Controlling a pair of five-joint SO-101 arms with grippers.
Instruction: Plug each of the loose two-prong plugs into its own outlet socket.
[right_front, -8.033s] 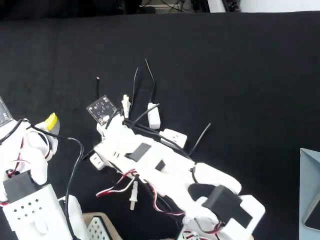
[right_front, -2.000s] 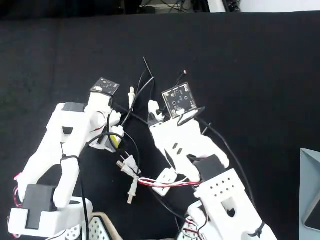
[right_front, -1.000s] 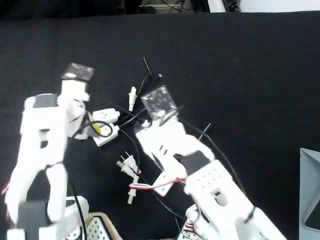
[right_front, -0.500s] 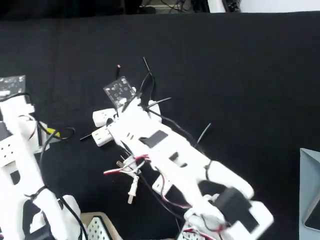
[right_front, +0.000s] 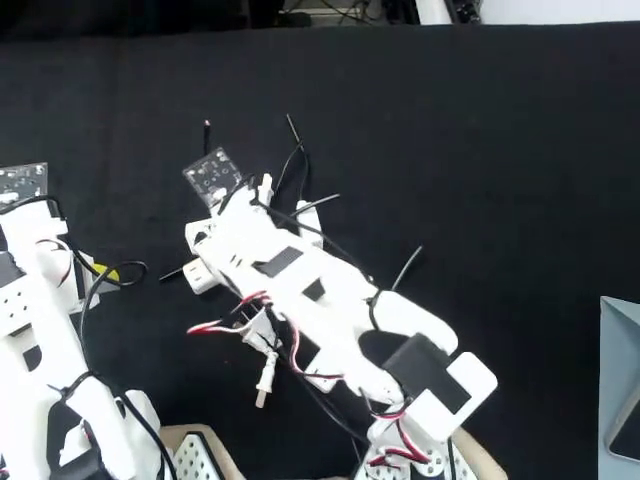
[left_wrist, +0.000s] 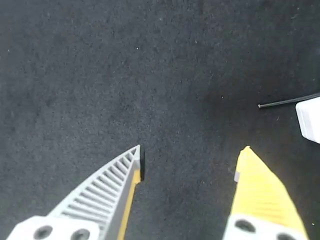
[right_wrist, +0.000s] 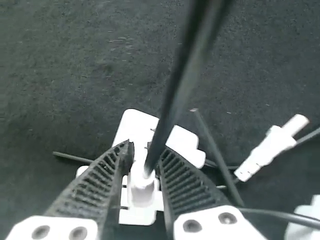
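Note:
My right gripper (right_wrist: 145, 152) is shut on a white two-prong plug (right_wrist: 141, 189) with a black cable (right_wrist: 185, 65). It holds the plug upright against a white outlet socket (right_wrist: 175, 137) lying on the black cloth. In the high view the right arm reaches diagonally to the sockets (right_front: 205, 272) left of centre. A second white plug (right_wrist: 272, 145) lies beside the socket. Two loose plugs (right_front: 264, 377) lie near the front, beside the arm. My left gripper (left_wrist: 194, 150) hangs open over bare cloth at the far left, with a socket corner (left_wrist: 310, 120) at the edge of its view.
Black cables (right_front: 300, 150) fan out behind the sockets. Another white socket (right_front: 308, 218) lies just right of the right arm's wrist. A grey box (right_front: 620, 380) stands at the right edge. The back and right of the black cloth (right_front: 480, 130) are open.
The left arm has pulled away from the sockets to the table's left edge. The right arm has swung left and now stands over the left-hand sockets with its plug.

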